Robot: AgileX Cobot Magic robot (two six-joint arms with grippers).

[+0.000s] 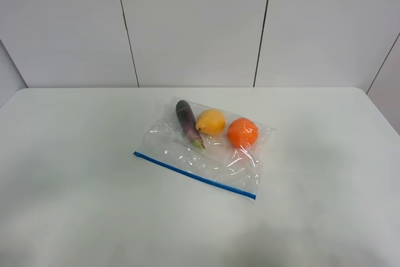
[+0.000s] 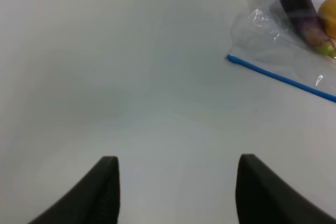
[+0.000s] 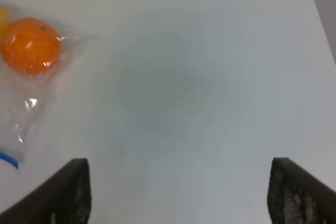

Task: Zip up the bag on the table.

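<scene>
The clear plastic bag (image 1: 203, 149) lies flat in the middle of the white table (image 1: 75, 173), its blue zipper strip (image 1: 194, 175) running along the near edge. Inside show a purple eggplant (image 1: 187, 122), a yellow fruit (image 1: 210, 121) and an orange (image 1: 242, 132). Neither arm appears in the exterior high view. My left gripper (image 2: 176, 187) hovers open over bare table, well away from the bag's corner (image 2: 286, 51). My right gripper (image 3: 181, 192) is wide open over bare table beside the orange (image 3: 30, 44) end of the bag.
White wall panels (image 1: 194, 23) stand behind the table's far edge. The table's right edge (image 3: 320, 19) shows in the right wrist view. Bare tabletop surrounds the bag on all sides.
</scene>
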